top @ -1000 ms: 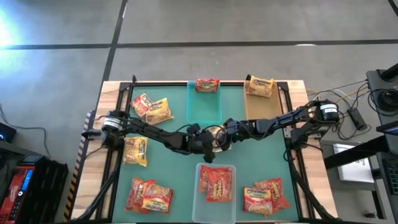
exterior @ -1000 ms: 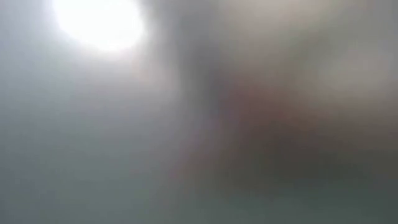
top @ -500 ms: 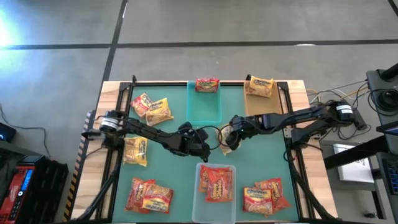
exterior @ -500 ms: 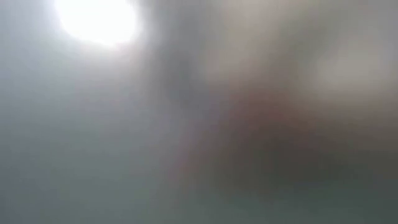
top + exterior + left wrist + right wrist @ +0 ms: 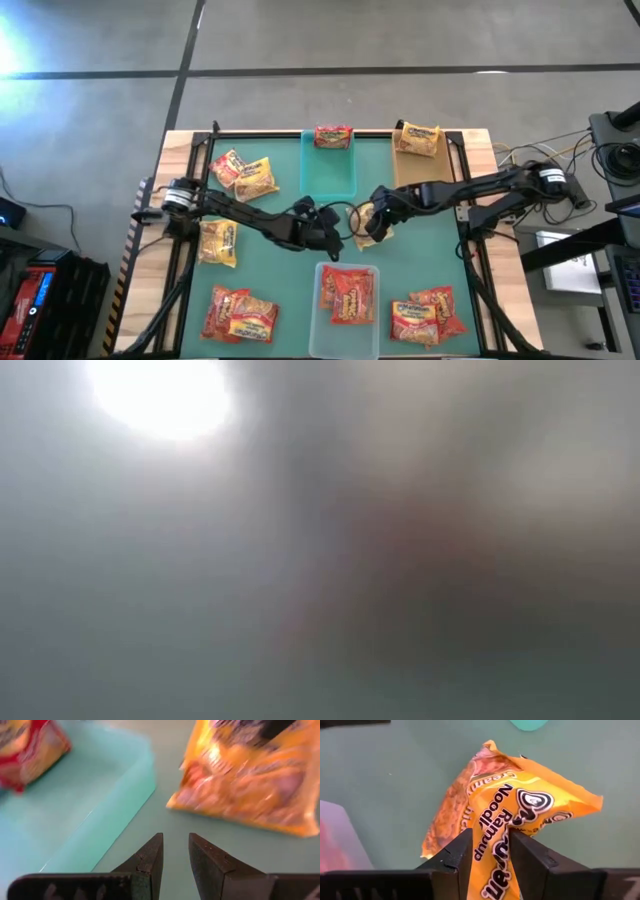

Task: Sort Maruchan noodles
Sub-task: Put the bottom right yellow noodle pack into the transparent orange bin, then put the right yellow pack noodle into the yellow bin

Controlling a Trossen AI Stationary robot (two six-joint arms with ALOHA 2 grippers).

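Right wrist view shows the right gripper (image 5: 490, 851) clamped on a yellow ramen packet (image 5: 520, 820), its two dark fingers (image 5: 454, 857) pinching the packet's edge while the rest fans out over the teal mat (image 5: 380, 775). From overhead that gripper (image 5: 372, 226) sits at the middle of the table with the packet (image 5: 378, 222) tucked beneath it. Just beside it, the left gripper (image 5: 322, 232) holds nothing; its fingers (image 5: 150, 857) stand a little apart, with only mat showing in the narrow gap. Ahead of them lies the teal bin (image 5: 328, 165), one red packet (image 5: 333, 136) at its far end. A tan bin (image 5: 416, 160) next to it holds a yellow packet (image 5: 418, 139). The clear bin (image 5: 346, 300) at the near edge holds red-orange packets (image 5: 348, 293). More packets lie loose along the left side (image 5: 243, 175) and both near corners (image 5: 240, 314). The low view is only blur.
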